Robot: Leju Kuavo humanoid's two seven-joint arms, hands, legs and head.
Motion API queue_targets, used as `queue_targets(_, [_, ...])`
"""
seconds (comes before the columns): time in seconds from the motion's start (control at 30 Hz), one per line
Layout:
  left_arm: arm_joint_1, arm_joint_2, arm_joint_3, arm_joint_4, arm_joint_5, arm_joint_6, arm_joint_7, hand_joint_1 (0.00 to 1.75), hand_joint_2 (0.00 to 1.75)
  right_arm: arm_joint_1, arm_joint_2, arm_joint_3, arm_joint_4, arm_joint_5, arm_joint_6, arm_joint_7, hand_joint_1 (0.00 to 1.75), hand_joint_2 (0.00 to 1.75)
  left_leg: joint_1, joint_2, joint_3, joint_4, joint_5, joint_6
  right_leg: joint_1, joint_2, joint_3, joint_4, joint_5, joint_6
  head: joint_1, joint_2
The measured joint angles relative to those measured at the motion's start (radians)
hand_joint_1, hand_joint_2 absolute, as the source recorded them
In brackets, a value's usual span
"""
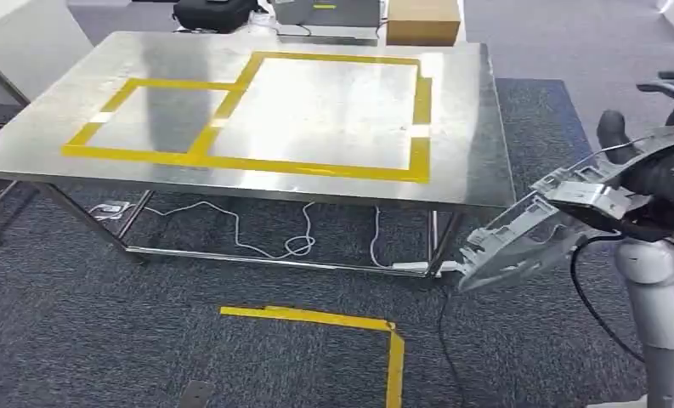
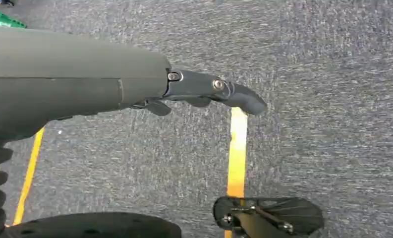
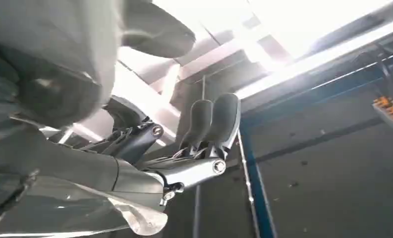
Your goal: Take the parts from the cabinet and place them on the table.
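Observation:
A curved, see-through grey plastic part point(image 1: 524, 234) with clips along its edge hangs in the air off the table's front right corner, gripped by my right hand point(image 1: 656, 166) at the right edge of the head view. In the right wrist view the part point(image 3: 60, 208) lies under that hand's dark fingers point(image 3: 215, 121). The steel table point(image 1: 473, 127) carries a large yellow tape rectangle point(image 1: 420, 119) and a smaller one point(image 1: 104, 115) to its left, both with nothing inside. My left hand point(image 2: 204, 94) hangs over grey carpet, fingers spread, holding nothing.
White cables point(image 1: 291, 245) lie on the carpet under the table. A yellow tape corner point(image 1: 359, 323) marks the floor in front of it. Behind the table stand a cardboard box point(image 1: 422, 19), a black bag point(image 1: 214, 12) and a grey device point(image 1: 325, 10).

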Motion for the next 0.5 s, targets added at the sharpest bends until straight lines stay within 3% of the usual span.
queue_targets(0.07, [0.000,-0.001,0.000,0.000,0.000,0.000,0.000,0.00,1.75,0.007,-0.001,-0.001,0.000,0.000,0.000,0.000,1.75,1.75,-0.002,0.001,0.005,-0.026,-0.009,0.003,-0.002,-0.003,0.005,0.003,0.015,0.015,-0.006,0.000])
queue_targets(0.1, [0.001,-0.002,0.000,0.000,0.000,-0.001,0.000,0.00,1.75,0.006,-0.004,-0.004,0.000,0.000,0.000,0.000,1.75,1.75,0.002,0.000,0.023,-0.038,-0.009,0.003,-0.002,-0.004,0.012,-0.001,0.015,0.018,-0.005,0.000])
queue_targets(0.13, [0.001,-0.002,0.000,0.000,0.000,0.000,0.000,0.00,1.75,0.007,-0.006,-0.005,-0.001,0.000,0.000,0.000,1.75,1.75,0.010,0.000,0.040,-0.053,-0.006,-0.003,-0.004,-0.006,0.000,0.011,0.001,0.021,-0.005,0.000])
queue_targets(0.17, [0.000,-0.002,0.000,0.000,0.000,0.000,0.000,0.00,1.75,0.001,-0.007,-0.006,-0.001,0.000,0.000,0.000,1.75,1.75,0.010,-0.001,0.048,-0.056,-0.008,-0.003,-0.003,-0.006,-0.014,0.045,-0.014,0.027,0.000,0.000])
queue_targets(0.2, [-0.001,-0.003,0.000,0.000,0.000,0.000,0.000,0.00,1.75,-0.004,-0.007,-0.007,-0.001,-0.001,0.000,0.000,1.75,1.75,0.011,-0.001,0.050,-0.056,-0.013,-0.003,-0.004,-0.006,-0.047,0.102,-0.038,0.031,0.000,0.000])
queue_targets(0.27, [-0.002,-0.006,0.000,0.000,0.000,-0.001,0.001,0.00,1.75,0.005,-0.007,-0.006,0.000,-0.008,0.000,0.000,1.75,1.75,0.014,-0.001,0.059,-0.056,-0.025,-0.007,-0.009,-0.007,-0.140,0.250,-0.095,0.039,0.000,0.000])
queue_targets(0.3, [-0.001,-0.008,0.000,0.000,0.000,-0.001,0.003,0.00,1.75,0.012,-0.008,-0.006,0.000,-0.011,0.000,0.000,1.75,1.75,0.016,-0.001,0.065,-0.055,-0.031,-0.009,-0.011,-0.007,-0.169,0.280,-0.094,0.045,0.000,0.000])
queue_targets(0.33, [0.002,-0.009,0.000,0.000,0.000,-0.001,0.004,0.00,1.75,0.017,-0.008,-0.006,0.000,-0.013,0.001,0.000,1.75,1.75,0.019,-0.001,0.075,-0.055,-0.038,-0.014,-0.014,-0.008,-0.174,0.262,-0.062,0.052,0.000,0.000])
queue_targets(0.37, [0.002,-0.009,0.000,0.000,0.000,0.000,0.004,0.00,1.75,0.017,-0.008,-0.006,0.000,-0.014,0.002,0.000,1.75,1.75,0.024,-0.001,0.086,-0.055,-0.047,-0.019,-0.018,-0.009,-0.158,0.202,-0.010,0.055,0.000,0.000])
queue_targets(0.43, [0.002,-0.010,0.000,0.000,0.000,0.000,0.004,0.00,1.75,0.017,-0.011,-0.007,0.000,-0.014,0.004,0.000,1.75,1.75,0.031,-0.001,0.112,-0.051,-0.069,-0.034,-0.030,-0.017,-0.097,0.027,0.109,0.073,0.001,0.000])
queue_targets(0.47, [0.001,-0.006,0.000,0.001,0.000,0.000,0.004,0.00,1.75,0.019,-0.011,-0.007,0.004,-0.015,0.005,0.001,1.75,1.75,0.031,-0.002,0.117,-0.053,-0.073,-0.041,-0.018,-0.016,-0.094,0.029,0.080,0.073,0.003,0.000])
queue_targets(0.5, [-0.001,-0.008,0.000,0.001,0.000,0.000,0.004,0.00,1.75,0.015,-0.012,-0.007,0.005,-0.014,0.007,0.000,1.75,1.75,0.028,-0.004,0.112,-0.045,-0.079,-0.050,-0.015,-0.018,-0.086,-0.019,0.056,0.051,0.008,0.000])
